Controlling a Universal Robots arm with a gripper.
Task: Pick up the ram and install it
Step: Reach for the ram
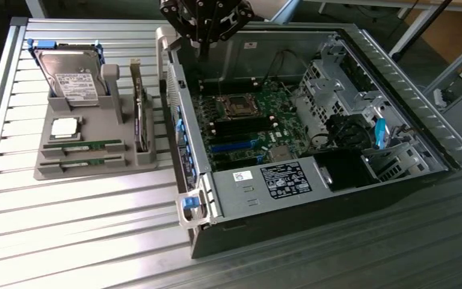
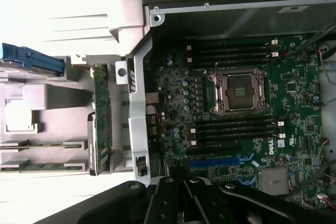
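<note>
Open air is standing over the 2 ram sticks (image 1: 82, 145) (image 1: 81, 161) standing on edge in the gray tray (image 1: 79, 174), while the upright expansion card (image 1: 140, 117) and the case's tall side wall (image 1: 176, 114) are rising between them and the motherboard's memory slots (image 1: 243, 126), which are lying open from above.

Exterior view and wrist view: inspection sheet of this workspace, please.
Surface: slatted silver metal table, bare slats.
Job's things: thin green ram stick and a second ram stick stand on edge in the grey plastic tray; black memory slots in the open dark computer case look empty.
Clutter: silver hard drive, square silver CPU chip, upright green expansion card, all in the tray.
Gripper: black gripper, shut, above the case, nothing seen held.
Cables: dark wires inside the case.
Surroundings: brown floor beyond the table.
</note>
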